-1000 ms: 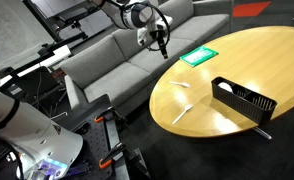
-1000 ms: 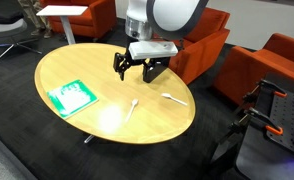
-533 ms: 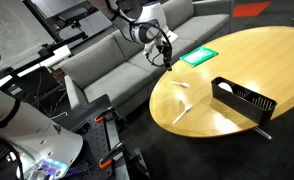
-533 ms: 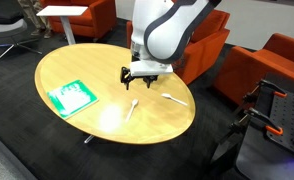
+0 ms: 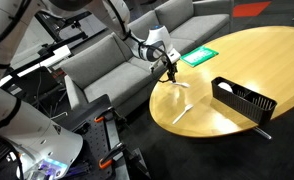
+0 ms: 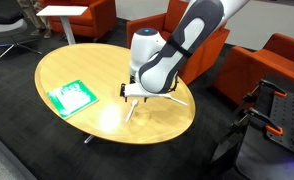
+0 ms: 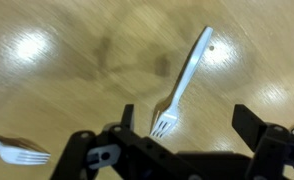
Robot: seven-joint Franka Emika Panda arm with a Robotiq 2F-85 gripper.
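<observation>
Gripper (image 7: 185, 120): jaws stood wide apart and held nothing, low over the round wooden table (image 7: 57, 85). In the wrist view the white plastic fork (image 7: 187, 72) lay flat on the table between the two fingers, tines toward the camera and handle pointing away. Neither finger touched it. A second fork (image 7: 15, 152) lay at the lower left edge of that view, outside the jaws and apart from the first.

In an exterior view the gripper (image 6: 135, 93) hung just above the white plastic fork (image 6: 131, 112). A green booklet (image 6: 71, 96) lay near the far table edge, well apart. A black basket (image 5: 245, 98) stood on the table, also well apart. A grey sofa (image 5: 107, 55) stood beside the table.
</observation>
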